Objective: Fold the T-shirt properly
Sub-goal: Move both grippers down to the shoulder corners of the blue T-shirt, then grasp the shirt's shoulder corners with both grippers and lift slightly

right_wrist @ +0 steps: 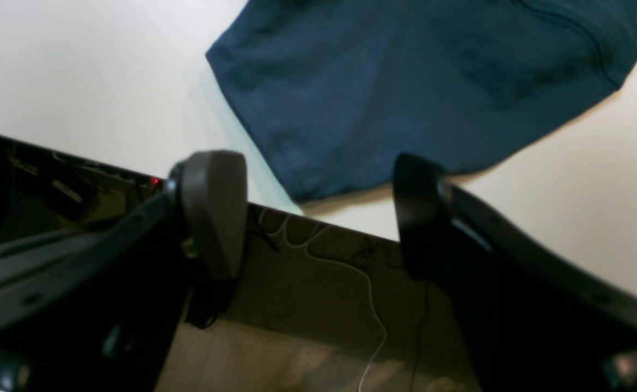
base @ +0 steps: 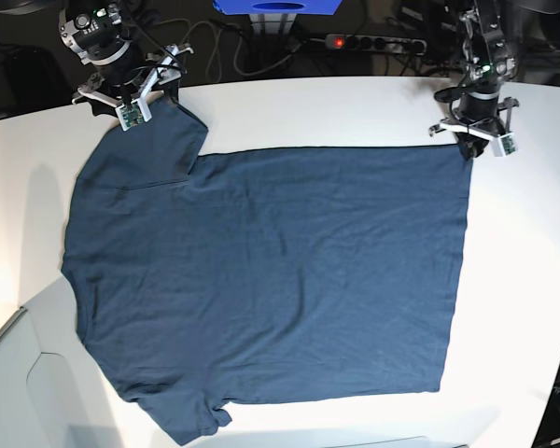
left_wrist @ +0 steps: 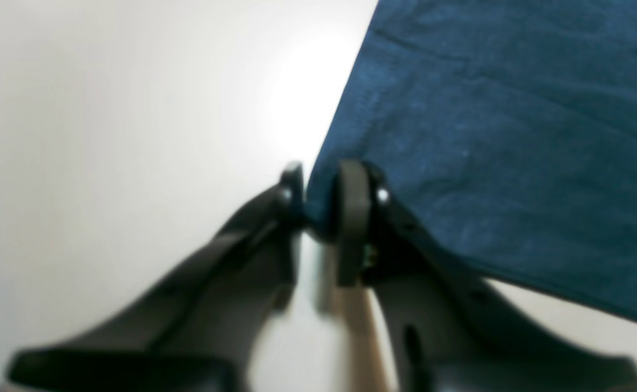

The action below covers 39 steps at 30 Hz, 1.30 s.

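The dark navy T-shirt point(base: 271, 280) lies spread flat on the white table point(base: 355, 107), sleeves toward the base view's left and hem toward its right. My left gripper point(base: 470, 140) is at the far hem corner. In the left wrist view it point(left_wrist: 318, 209) is shut on that corner of the T-shirt point(left_wrist: 503, 136). My right gripper point(base: 135, 93) hangs over the table's back edge beside the far sleeve. In the right wrist view it point(right_wrist: 316, 212) is open and empty, with the sleeve point(right_wrist: 405, 81) just beyond its fingertips.
The table's back edge point(right_wrist: 351, 226) runs right under the right gripper, with dark floor and cables point(right_wrist: 373, 305) below it. A power strip point(base: 373, 42) and a blue object point(base: 275, 7) sit behind the table. White table shows around the shirt.
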Motion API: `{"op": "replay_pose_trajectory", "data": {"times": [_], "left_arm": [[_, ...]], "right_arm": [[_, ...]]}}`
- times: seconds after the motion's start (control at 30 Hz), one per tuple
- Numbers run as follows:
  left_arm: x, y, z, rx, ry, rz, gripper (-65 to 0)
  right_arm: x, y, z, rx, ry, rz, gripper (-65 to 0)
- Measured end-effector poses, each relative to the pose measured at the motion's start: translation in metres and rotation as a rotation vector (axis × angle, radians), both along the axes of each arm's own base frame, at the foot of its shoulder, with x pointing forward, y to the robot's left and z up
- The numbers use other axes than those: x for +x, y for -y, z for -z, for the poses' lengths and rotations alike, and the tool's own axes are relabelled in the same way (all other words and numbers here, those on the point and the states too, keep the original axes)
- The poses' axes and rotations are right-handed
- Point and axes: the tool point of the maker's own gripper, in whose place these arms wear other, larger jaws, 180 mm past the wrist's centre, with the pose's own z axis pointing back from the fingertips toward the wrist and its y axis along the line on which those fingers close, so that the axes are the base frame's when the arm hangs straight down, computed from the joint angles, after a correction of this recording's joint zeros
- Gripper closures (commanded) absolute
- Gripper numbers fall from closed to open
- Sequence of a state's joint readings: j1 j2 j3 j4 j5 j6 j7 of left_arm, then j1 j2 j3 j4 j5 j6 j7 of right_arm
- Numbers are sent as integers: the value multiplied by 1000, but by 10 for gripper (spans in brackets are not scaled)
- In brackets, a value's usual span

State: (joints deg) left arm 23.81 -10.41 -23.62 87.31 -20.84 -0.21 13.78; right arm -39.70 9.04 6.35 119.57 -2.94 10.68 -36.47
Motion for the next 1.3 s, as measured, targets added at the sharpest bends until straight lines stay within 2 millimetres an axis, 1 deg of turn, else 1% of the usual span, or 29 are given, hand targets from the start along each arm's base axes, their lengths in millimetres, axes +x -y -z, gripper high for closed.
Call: {"op": "replay_pose_trajectory", "data": {"times": [0.07, 0.17, 0.3, 0.4, 0.47, 0.53, 0.67, 0.93, 1.0, 1.13, 1.3], "left_arm": [[1, 1, 0, -7, 2, -2, 0], [2, 2, 0, -11, 5, -4, 0], [1, 2, 0, -11, 3, -4, 0], [0, 2, 1, -12, 3, -4, 0], [0, 2, 1, -11, 3, -4, 0], [-1, 2, 1, -10, 2, -4, 0], [-1, 2, 1, -10, 1, -4, 0], [-1, 2, 1, -10, 2, -5, 0], [-1, 2, 1, -10, 1, -4, 0], [-1, 2, 1, -10, 1, -4, 0], [-1, 2, 1, -10, 2, -4, 0]], "right_arm": [[0, 0, 0, 1, 3, 0, -405], [1, 0, -1, 1, 4, 0, -405], [12, 0, -5, 2, 40, 1, -408], [15, 1, -6, 1, 43, 2, -409], [17, 2, -1, 2, 37, 6, -410], [19, 4, 9, 4, 22, 15, -410], [9, 10, 30, -8, -44, 26, -410], [4, 9, 34, -8, -58, 26, -409], [2, 9, 38, -4, -67, 28, -408], [-5, 12, 52, -5, -112, 39, -408], [0, 10, 53, 19, -67, 42, -405]]}}
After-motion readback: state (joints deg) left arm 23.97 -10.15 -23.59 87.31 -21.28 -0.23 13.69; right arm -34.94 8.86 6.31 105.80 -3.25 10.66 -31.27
